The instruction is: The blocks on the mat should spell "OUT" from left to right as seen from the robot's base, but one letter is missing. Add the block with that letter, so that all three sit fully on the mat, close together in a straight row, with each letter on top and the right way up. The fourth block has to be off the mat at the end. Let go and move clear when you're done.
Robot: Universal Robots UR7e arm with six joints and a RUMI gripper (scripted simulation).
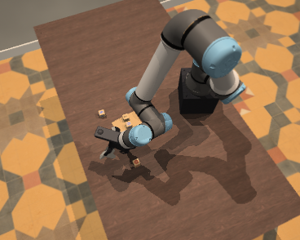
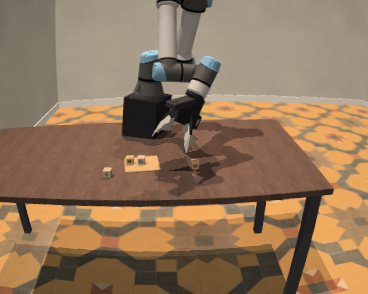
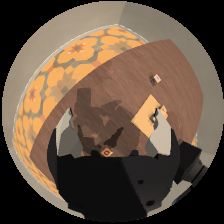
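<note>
Hand (image 2: 179, 131) spread wide, nothing between the jaws, hanging above the bench (image 2: 58, 145). In the wrist view the red-marked block (image 3: 106, 151) sits low between the two fingers, roughly 6 o'clock of frame centre, so the hand is nearly over it. Mat (image 3: 145, 114) with its two blocks lies toward 2 o'clock; the blue-marked block (image 3: 156, 78) farther out, off the mat. Letters too small to read.

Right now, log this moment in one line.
hand: open, empty | above red-marked block, off mat | mat: two blocks | fourth block: off mat
</note>
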